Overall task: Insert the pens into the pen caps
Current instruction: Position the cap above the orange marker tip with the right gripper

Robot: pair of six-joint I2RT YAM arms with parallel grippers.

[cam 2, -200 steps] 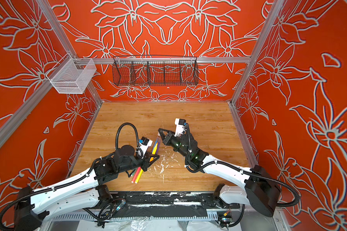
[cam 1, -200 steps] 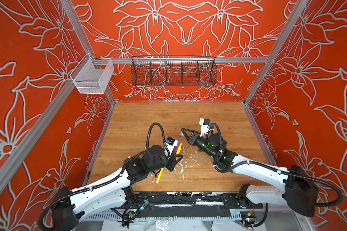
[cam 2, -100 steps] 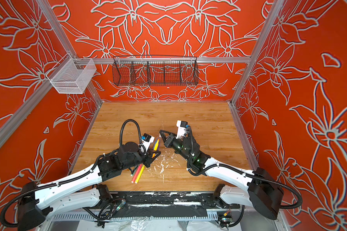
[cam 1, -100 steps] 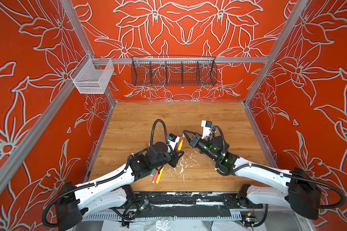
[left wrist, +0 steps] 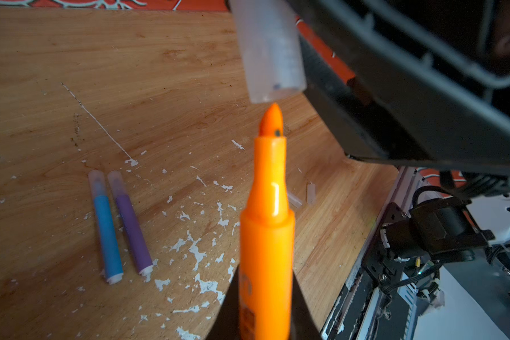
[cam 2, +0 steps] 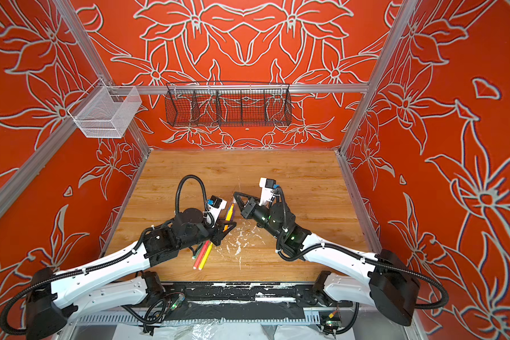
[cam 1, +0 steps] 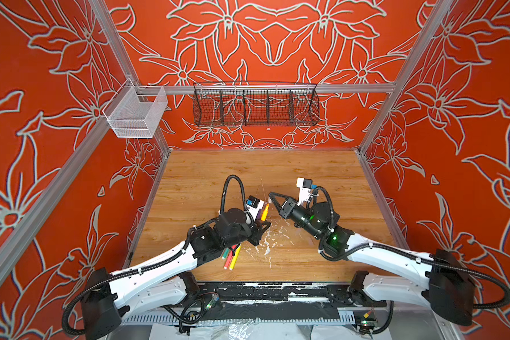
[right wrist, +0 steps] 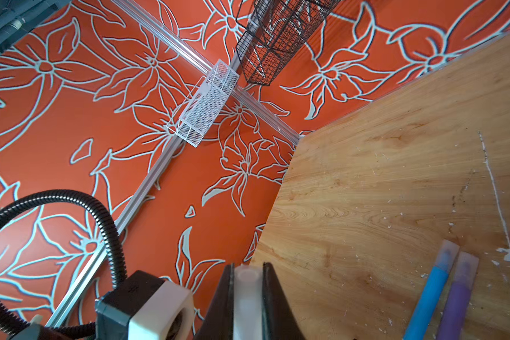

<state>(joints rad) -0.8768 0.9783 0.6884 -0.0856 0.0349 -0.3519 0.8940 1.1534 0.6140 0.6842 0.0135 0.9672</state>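
Orange pen (left wrist: 267,223), clamped in the left jaws, and clear cap (left wrist: 270,50), clamped in the right jaws: had drawn together above the bench (left wrist: 71,88), tip just short of the cap's mouth, insertion judged imminent, not begun.

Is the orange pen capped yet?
Not yet: the orange pen has its tip right at the mouth of the clear cap, none of it inside.
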